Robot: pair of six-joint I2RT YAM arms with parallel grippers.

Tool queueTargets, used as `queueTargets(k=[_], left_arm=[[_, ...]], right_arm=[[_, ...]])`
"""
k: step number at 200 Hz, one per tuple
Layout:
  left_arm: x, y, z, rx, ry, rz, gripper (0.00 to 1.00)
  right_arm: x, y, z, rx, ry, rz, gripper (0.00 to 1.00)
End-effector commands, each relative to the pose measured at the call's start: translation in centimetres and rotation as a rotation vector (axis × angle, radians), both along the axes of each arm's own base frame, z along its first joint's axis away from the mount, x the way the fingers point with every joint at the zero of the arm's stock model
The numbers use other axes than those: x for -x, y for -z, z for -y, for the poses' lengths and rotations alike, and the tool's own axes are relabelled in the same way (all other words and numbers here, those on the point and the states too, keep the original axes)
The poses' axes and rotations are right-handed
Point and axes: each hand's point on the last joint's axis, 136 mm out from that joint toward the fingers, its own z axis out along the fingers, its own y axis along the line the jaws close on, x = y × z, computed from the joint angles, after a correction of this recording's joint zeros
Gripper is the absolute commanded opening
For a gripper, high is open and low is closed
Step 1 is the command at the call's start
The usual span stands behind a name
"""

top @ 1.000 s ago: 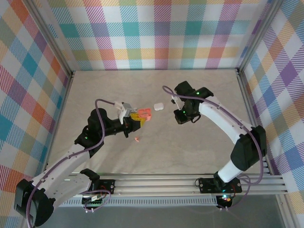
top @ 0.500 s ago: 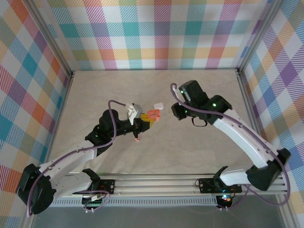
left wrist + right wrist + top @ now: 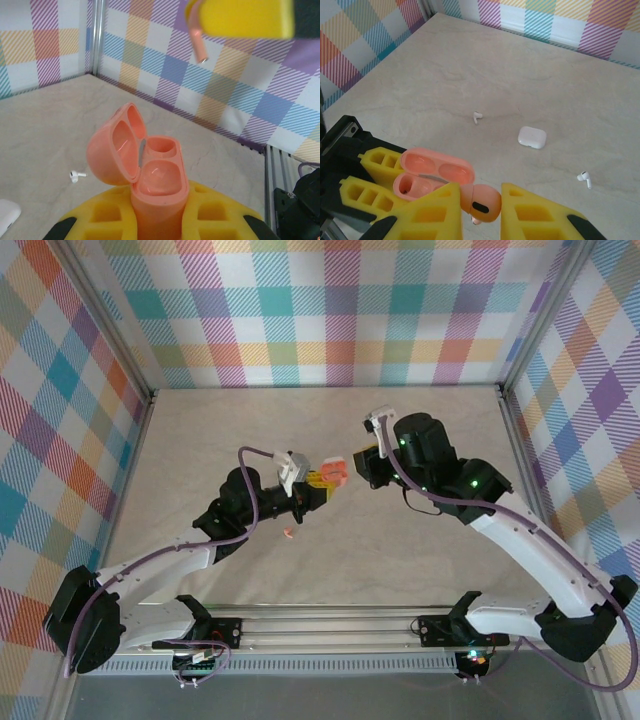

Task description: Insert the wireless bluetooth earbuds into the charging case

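Arms converged: left hand pinches glossy open salmon case; right hand pinches rounded salmon earbud.

An edge crops the white case and the right gripper hides part of the pink earbud.

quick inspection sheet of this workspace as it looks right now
surface: beige table, no spills seen
job's things: open pink case in the left gripper; held pink earbud close to it; loose pink earbud on the table; closed white case and two white earbuds lying apart on the table
clutter: nothing seen
grippers: left gripper shut on the pink case; right gripper shut on the held pink earbud
cables: purple cables run along both arms, clear of the things
surroundings: plaid walls, metal rails at the near edge
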Motion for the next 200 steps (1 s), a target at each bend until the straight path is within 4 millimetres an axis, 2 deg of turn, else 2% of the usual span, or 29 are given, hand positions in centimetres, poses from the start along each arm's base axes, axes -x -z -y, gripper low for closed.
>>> queueTargets(k=[1,54,105,200], left_arm=[[0.2,-3.1,0.5,0.066,0.006,0.065,0.00],[0.0,-3.7,0.7,0.083,-0.021,0.081,0.00],[-0.3,-4.4,0.8,0.095,-0.040,0.100,0.00],[-0.4,-4.4,1.3,0.099,-0.028,0.092,0.00]], right_arm=[[0.0,-0.3,-1.4,-0.049,-0.024,0.004,0.20],[-0.2,-0.1,-1.9,-0.053,-0.012,0.018,0.19],[-0.6,1.1,-2.2,-0.012,-0.004,0.013,0.19],[-0.8,2.2,-2.6,0.010,-0.013,-0.005,0.19]])
